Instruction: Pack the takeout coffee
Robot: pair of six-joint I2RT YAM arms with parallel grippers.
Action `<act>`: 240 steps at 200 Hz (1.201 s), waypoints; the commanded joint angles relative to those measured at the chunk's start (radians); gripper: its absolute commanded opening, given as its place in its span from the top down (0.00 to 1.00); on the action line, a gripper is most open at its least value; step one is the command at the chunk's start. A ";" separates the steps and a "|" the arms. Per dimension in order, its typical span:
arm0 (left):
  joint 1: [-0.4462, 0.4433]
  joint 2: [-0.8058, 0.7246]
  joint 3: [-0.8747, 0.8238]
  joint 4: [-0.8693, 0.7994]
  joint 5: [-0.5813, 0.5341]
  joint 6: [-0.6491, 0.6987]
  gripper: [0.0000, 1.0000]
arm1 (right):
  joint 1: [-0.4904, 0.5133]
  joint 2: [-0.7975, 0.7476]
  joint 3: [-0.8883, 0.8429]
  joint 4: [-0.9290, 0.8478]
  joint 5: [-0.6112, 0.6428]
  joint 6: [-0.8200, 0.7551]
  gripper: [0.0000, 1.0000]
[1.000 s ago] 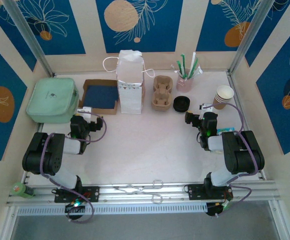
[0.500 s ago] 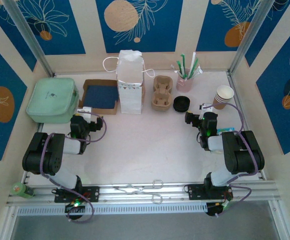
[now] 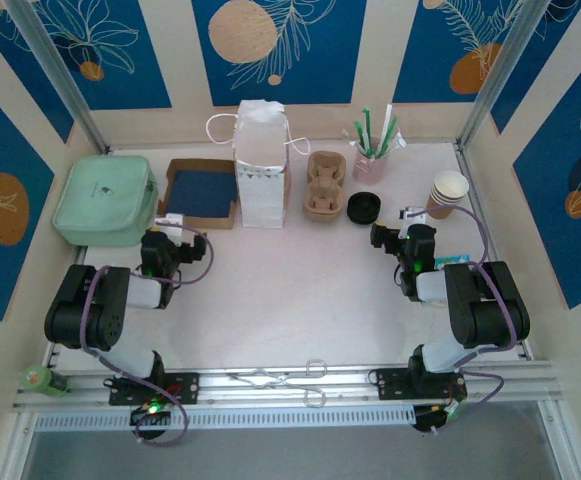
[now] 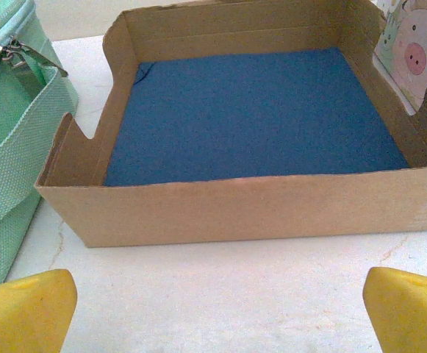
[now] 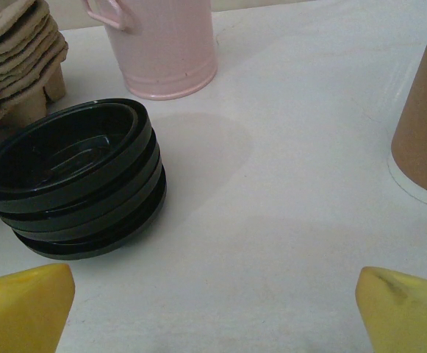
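Cup (image 3: 448, 193), lids (image 3: 365, 207), tray (image 3: 200, 221) on white table (image 3: 290, 290)

My fingers (image 4: 26, 309) look like smooth, matt yellow plastic. The box (image 4: 242, 209) is matt brown cardboard with a blue felt-like lining (image 4: 257, 110). The bag (image 4: 7, 176) is woven mint cloth with a metal zip pull (image 4: 23, 57). The lids (image 5: 73, 176) are glossy black plastic, the paper cup (image 5: 422, 125) matt kraft, the carrier (image 5: 15, 44) rough pulp, the bench (image 5: 294, 162) smooth matt white.

paper cup (image 3: 448, 193): upright, open-topped, far right | black lids (image 3: 365, 207): beside pulp carrier (image 3: 324, 186)
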 commanded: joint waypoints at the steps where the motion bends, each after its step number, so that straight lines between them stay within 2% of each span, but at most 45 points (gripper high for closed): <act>1: 0.011 -0.019 0.018 0.003 0.020 0.011 0.00 | -0.001 -0.023 0.016 0.017 -0.014 0.000 0.01; 194: 0.011 -0.019 0.022 -0.004 0.018 0.010 0.01 | 0.002 -0.025 0.013 0.025 -0.007 -0.002 0.01; 207: 0.008 -0.029 0.017 0.000 -0.049 -0.006 0.01 | 0.016 -0.050 0.010 0.006 0.028 -0.001 0.01; 222: 0.002 -0.086 0.027 -0.074 -0.106 -0.019 0.01 | 0.033 -0.054 -0.023 0.072 0.038 -0.021 0.01; 240: -0.023 -0.174 0.090 -0.293 -0.170 -0.032 0.01 | 0.063 -0.055 -0.052 0.132 0.061 -0.055 0.01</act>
